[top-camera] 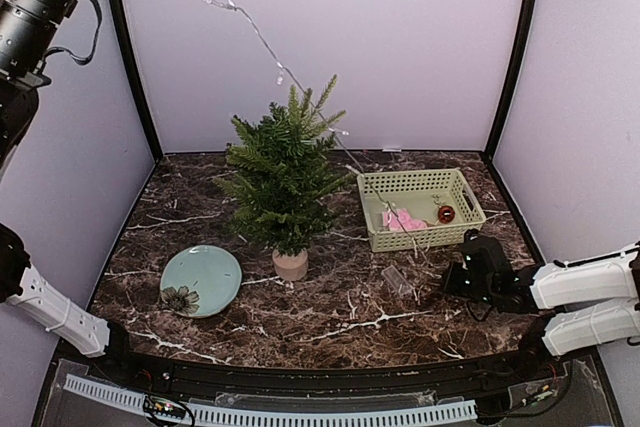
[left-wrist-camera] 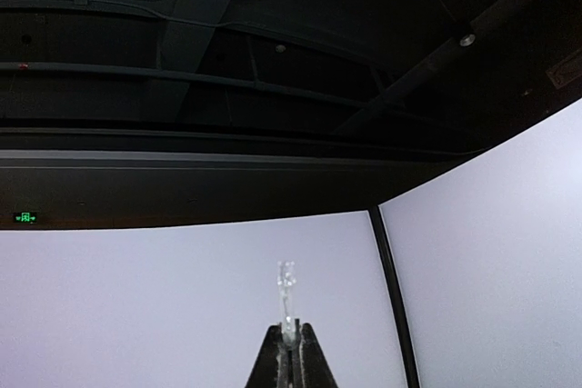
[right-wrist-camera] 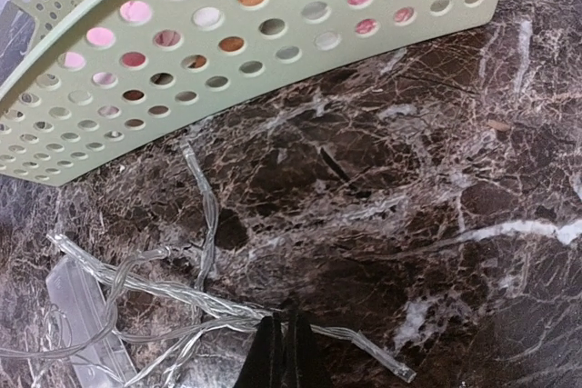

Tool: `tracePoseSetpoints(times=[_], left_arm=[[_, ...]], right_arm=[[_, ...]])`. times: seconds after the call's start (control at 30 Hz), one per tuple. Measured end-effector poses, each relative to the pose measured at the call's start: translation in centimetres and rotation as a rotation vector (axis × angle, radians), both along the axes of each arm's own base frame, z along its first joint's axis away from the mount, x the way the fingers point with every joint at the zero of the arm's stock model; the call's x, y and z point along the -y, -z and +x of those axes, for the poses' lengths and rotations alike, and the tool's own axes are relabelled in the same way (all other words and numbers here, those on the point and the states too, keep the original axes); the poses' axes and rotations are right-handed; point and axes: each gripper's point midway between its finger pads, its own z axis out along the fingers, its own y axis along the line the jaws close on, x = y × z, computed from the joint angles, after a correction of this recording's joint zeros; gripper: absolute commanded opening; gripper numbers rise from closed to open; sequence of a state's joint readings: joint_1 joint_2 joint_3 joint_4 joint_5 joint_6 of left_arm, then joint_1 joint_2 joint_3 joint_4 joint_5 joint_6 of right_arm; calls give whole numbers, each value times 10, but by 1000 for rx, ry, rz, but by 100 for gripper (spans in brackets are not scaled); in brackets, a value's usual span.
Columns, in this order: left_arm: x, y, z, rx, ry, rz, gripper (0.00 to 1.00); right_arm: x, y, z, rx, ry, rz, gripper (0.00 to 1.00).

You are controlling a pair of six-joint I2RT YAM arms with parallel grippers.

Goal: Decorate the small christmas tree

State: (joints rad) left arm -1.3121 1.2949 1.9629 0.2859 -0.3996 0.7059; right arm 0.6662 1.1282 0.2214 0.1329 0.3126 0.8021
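Note:
The small christmas tree stands upright in its beige pot at the middle of the marble table. A clear string of lights runs from the top left down past the tree's top to the table by the basket. My left gripper is raised high, pointing at the ceiling, and is shut on one end of the string, with a clear bulb sticking out. My right gripper is low over the table, right of the tree, and is shut on the string's twisted wire.
A pale green perforated basket sits at the right rear, holding pink ornaments and a red ball. A teal plate with a flower piece lies front left. A clear plastic box lies among the wires.

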Motion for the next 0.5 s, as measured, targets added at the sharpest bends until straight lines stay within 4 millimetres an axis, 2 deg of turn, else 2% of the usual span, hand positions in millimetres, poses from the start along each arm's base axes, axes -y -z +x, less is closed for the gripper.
tracePoseSetpoints(times=[0.17,0.3,0.37,0.43,0.47,0.5], left_arm=[[-23,-10,2,2,-62,-62,0],[-29,-14,-5,22,-38,-51,0],[-23,-19,-11,47,2,-23,0],[-6,-18,-16,57,60,20,0],[3,-16,-17,62,84,43,0],[13,-12,-18,61,110,64,0]], right_arm=[[3,4,1,-19,40,22,0],[1,3,1,-17,36,38,0],[-5,-1,2,-7,7,57,0],[-15,-9,1,16,-51,90,0],[-20,-15,1,34,-84,107,3],[-26,-23,2,58,-117,125,13]])
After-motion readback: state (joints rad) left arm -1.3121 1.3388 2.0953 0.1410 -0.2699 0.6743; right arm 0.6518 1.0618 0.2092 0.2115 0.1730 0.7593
